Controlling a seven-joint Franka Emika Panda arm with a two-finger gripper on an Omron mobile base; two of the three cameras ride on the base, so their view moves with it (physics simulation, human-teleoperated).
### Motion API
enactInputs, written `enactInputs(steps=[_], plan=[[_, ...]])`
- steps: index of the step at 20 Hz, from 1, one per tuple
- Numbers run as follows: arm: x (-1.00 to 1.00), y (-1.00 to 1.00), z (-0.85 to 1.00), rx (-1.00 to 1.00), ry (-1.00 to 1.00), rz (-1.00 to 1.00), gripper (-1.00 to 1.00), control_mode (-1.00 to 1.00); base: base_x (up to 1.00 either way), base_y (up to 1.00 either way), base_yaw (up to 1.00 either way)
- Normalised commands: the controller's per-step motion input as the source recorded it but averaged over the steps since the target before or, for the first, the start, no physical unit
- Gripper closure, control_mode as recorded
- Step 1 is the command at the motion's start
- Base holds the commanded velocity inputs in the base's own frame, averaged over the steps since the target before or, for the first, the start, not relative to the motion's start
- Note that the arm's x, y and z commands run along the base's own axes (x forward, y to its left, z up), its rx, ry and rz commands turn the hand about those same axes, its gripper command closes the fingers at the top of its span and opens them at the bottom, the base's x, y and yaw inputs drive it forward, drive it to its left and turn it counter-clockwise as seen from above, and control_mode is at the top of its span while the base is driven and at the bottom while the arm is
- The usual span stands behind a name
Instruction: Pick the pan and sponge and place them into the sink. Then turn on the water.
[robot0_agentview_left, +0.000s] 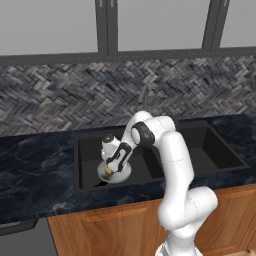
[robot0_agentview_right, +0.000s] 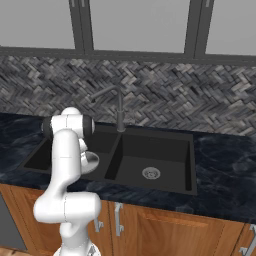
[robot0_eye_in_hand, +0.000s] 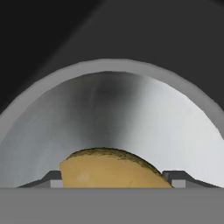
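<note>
The grey metal pan (robot0_agentview_left: 120, 172) lies in the left, narrower basin of the black sink (robot0_agentview_left: 200, 125); its rim (robot0_agentview_right: 91, 161) peeks out beside the arm. My gripper (robot0_agentview_left: 108, 169) hangs just over the pan, pointing down into it. It is shut on the yellow sponge (robot0_eye_in_hand: 111, 170), which spans the gap between both fingertips (robot0_eye_in_hand: 52, 178). The sponge (robot0_agentview_left: 107, 172) shows as a yellow spot right above the pan's shiny bottom (robot0_eye_in_hand: 131, 113). The water is out of view.
The slim grey faucet (robot0_agentview_right: 119, 107) rises behind the divider between the basins. The wider right basin holds a round silver drain (robot0_agentview_right: 150, 173). Dark marble counter (robot0_agentview_left: 35, 165) surrounds the sink, with a herringbone backsplash behind.
</note>
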Motion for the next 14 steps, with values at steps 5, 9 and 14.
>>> enactInputs(steps=[5, 9, 14], plan=[[0.23, 0.00, -0.14, 0.00, 0.03, -0.01, 1.00, -1.00, 0.00, 0.00, 0.00], [0.23, 0.00, -0.18, 0.00, 0.04, -0.01, 1.00, -1.00, 0.00, 0.00, 0.00], [0.16, 0.01, -0.18, 0.00, 0.03, -0.01, -1.00, -1.00, 0.00, 0.00, 0.00]])
